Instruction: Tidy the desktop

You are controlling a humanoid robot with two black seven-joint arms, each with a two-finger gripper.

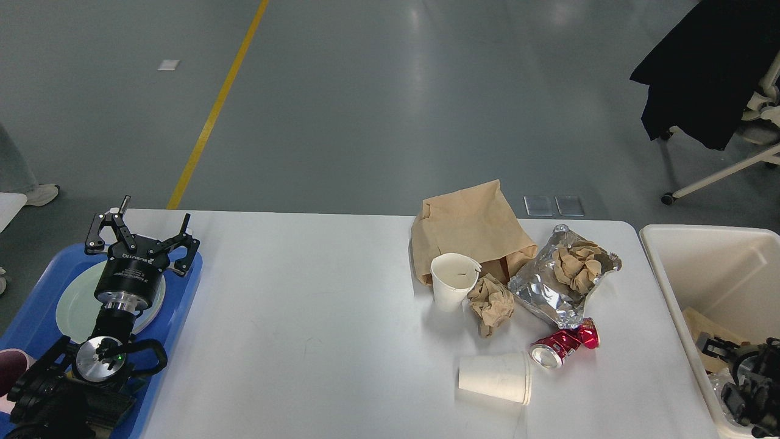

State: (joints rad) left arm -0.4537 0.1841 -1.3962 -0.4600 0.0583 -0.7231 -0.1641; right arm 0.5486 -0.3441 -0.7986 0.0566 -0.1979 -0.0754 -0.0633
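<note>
White desktop (317,317), blue tray (36,317), crushed red can (565,344), brown bag (469,228).

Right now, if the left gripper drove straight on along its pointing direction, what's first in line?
Probably nothing: the left gripper, open, points away over the blue tray's far rim, toward the desktop corner and floor. Depth unclear.

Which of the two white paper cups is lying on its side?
The paper cup nearest the front edge, beside the crushed red can, lies on its side. The other cup stands upright, mouth up, against the brown paper bag.
</note>
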